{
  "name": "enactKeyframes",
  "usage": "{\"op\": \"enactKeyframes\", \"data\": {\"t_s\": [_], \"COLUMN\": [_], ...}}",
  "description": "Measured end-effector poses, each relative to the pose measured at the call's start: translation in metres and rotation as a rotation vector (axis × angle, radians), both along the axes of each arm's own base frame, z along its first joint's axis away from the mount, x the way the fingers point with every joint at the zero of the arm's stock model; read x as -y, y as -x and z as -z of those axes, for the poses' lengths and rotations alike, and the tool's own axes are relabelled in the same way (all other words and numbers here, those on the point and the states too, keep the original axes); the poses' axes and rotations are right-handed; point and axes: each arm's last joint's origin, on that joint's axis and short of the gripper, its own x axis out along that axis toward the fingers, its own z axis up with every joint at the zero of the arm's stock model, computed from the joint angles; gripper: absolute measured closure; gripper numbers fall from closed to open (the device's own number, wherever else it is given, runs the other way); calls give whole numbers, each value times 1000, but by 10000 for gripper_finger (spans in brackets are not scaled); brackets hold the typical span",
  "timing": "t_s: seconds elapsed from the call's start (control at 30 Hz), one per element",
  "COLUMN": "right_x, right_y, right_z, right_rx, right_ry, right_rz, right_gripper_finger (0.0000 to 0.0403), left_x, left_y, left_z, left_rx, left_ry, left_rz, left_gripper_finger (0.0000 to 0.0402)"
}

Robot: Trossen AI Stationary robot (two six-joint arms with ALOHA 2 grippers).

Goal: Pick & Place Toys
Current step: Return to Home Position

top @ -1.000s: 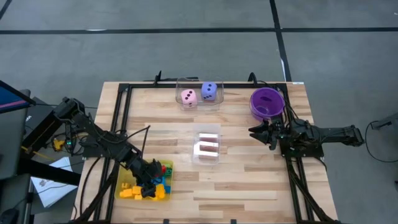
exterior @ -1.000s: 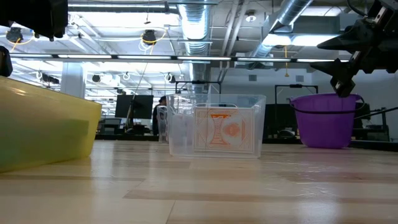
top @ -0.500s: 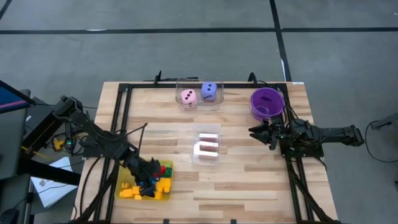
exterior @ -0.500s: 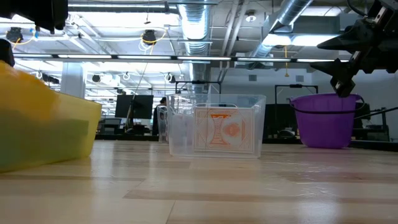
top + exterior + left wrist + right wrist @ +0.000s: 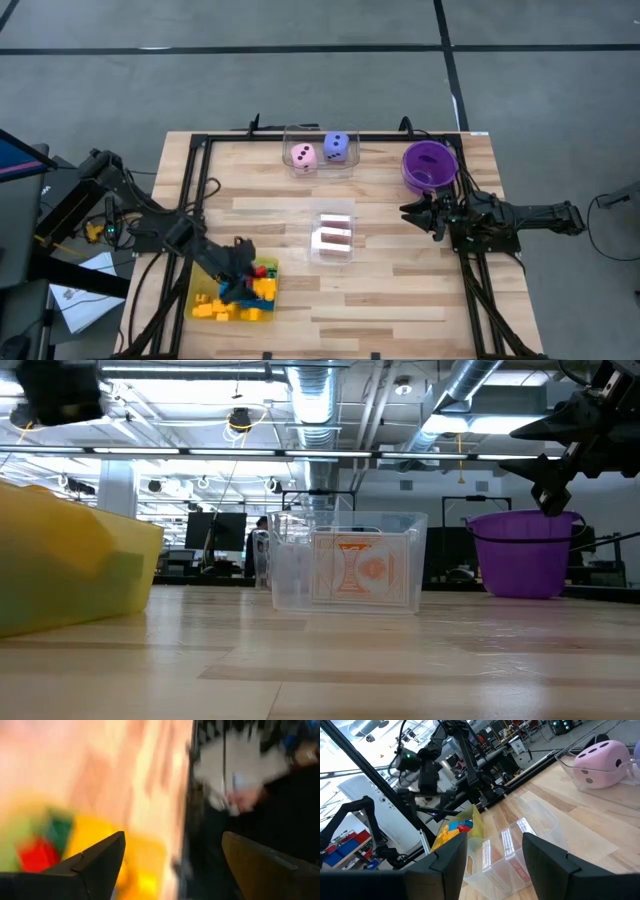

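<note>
Yellow plastic sits just under my left hand (image 5: 173, 836), whose fingers are spread wide with nothing between them. It hangs over the yellow tray (image 5: 197, 292) at the near left corner of the worktop (image 5: 400, 290), so the heap of toys (image 5: 256, 294) lies directly below it, apart from the fingers. As I judge it, the pull back to rest turns on exactly that: I must rise first, then draw back toward my own left edge, or a fingertip may catch the tray's wall.

I cannot count the heap. It is mostly yellow bricks, with some red, blue and green among them.

Farther in, mid-worktop, one clear card box (image 5: 335, 211) stands with its long axis running away from the near edge. It holds the cards (image 5: 335, 238) on edge, about three, set apart. It lies between my two hands, somewhat nearer the right.

My right hand (image 5: 495, 840) waits at the right side, fingers parted and empty, just beside the one purple bowl (image 5: 430, 165).

Farthest off, at the back edge, one clear dice box (image 5: 352, 166) holds two dice side by side, the pink die (image 5: 303, 156) and the purple die (image 5: 338, 147).
</note>
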Motion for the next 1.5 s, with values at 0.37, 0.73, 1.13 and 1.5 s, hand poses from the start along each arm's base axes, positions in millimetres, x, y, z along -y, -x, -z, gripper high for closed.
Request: {"op": "enactKeyframes", "data": {"t_s": [0.37,0.73,1.13,1.5], "right_x": [0,0,0,0], "right_y": [0,0,0,0], "right_z": [0,0,0,0], "right_rx": [0,0,0,-1], "right_ry": [0,0,0,0], "right_rz": [0,0,1,2], "right_gripper_finger": [219,219,219,219], "left_x": [-46,-111,-115,-118], "left_y": [-33,-38,26,59], "left_z": [-7,21,47,89], "left_rx": [379,634,749,773], "left_ry": [-518,-586,-646,-719], "left_rz": [-112,48,8,-1], "left_gripper_finger": [233,398,401,401]}}
